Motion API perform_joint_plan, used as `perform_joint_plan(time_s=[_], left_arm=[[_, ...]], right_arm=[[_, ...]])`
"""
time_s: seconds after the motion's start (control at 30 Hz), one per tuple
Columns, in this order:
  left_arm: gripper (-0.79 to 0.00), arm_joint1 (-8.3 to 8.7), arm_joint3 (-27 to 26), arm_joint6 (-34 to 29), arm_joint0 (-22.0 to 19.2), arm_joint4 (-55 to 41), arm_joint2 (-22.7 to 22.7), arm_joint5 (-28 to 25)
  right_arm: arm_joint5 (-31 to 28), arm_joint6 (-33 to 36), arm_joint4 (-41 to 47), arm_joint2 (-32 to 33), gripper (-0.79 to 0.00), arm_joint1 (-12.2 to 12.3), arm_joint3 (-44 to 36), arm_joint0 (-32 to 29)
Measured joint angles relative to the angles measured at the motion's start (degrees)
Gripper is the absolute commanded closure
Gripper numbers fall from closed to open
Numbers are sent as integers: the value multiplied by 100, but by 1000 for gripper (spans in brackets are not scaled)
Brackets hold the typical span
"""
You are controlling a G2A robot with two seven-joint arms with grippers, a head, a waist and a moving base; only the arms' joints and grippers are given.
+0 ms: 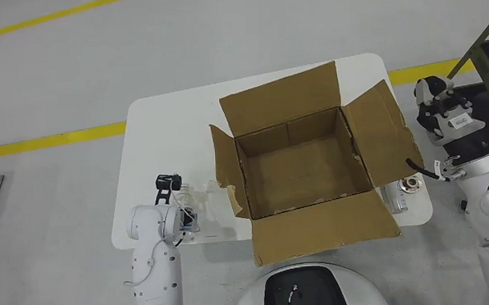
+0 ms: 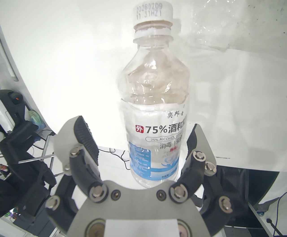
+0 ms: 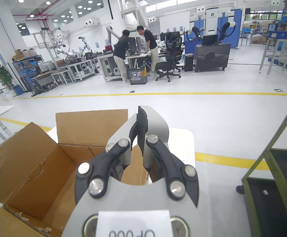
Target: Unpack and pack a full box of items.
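Left gripper (image 2: 138,124) fingers spread wide, clear bottle (image 2: 154,89) lying between them, not clamped. Right gripper (image 3: 141,116) fingers pressed together, holding nothing. Open cardboard box (image 1: 302,162) centre of top view on white table (image 1: 161,131).

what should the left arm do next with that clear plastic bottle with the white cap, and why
Probably close the left gripper on the clear plastic bottle with the white cap. Its fingers stand open on either side of the bottle's lower body, not touching it, and the brown cardboard box is open and bare inside, so packing seems due.
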Motion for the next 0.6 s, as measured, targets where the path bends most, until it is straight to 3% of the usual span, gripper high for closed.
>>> perform_joint_plan(time_s=[0.13, 0.17, 0.27, 0.47, 0.6], left_arm=[[-785, 22, 127, 17, -47, -65, -10, 61], [-748, 26, 150, 20, -53, -71, -5, 77], [-434, 42, 224, 53, -61, -20, 35, 136], [-18, 70, 267, 48, -98, -111, 63, 186], [0, 94, 294, 64, -93, -153, 74, 186]], right_arm=[[54, -1, -34, -14, 0, 7, -33, -9], [63, 1, -42, -18, 0, 8, -42, -12], [89, 2, -83, -29, 0, 15, -61, -17], [104, 11, -160, -57, 0, 29, -74, 4], [124, 38, -216, -81, 0, 39, -93, 15]])
